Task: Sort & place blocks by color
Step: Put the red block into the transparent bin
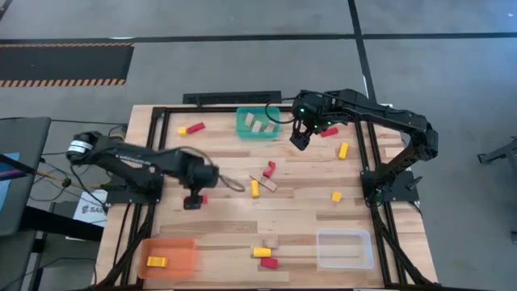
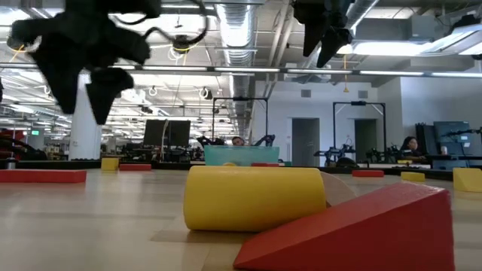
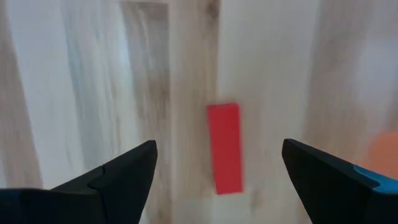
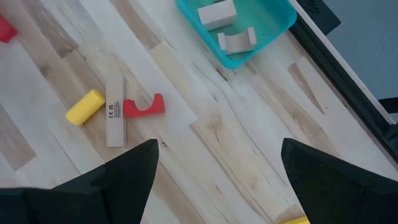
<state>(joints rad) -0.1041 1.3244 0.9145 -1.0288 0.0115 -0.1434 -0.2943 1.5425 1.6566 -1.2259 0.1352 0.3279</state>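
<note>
Wooden blocks lie scattered on the table. A red bar (image 3: 224, 148) lies flat on the wood, and my left gripper (image 3: 219, 147) hangs open above it, pointing down, one finger to each side and clear of it. From above, this gripper (image 1: 194, 200) is left of the table's middle. My right gripper (image 1: 299, 141) hovers open and high beside the teal bin (image 1: 242, 129), which holds three tan blocks (image 4: 227, 25). Below it lie a yellow cylinder (image 4: 85, 107), a tan bar (image 4: 115, 112) and a red arch (image 4: 144, 106).
An orange bin (image 1: 182, 246) with one yellow block (image 1: 157, 261) stands at the near left, a clear bin (image 1: 345, 238) at the near right. Loose red and yellow blocks (image 1: 192, 128) lie at the far left, others at the right (image 1: 342, 150) and near edge (image 1: 261, 252).
</note>
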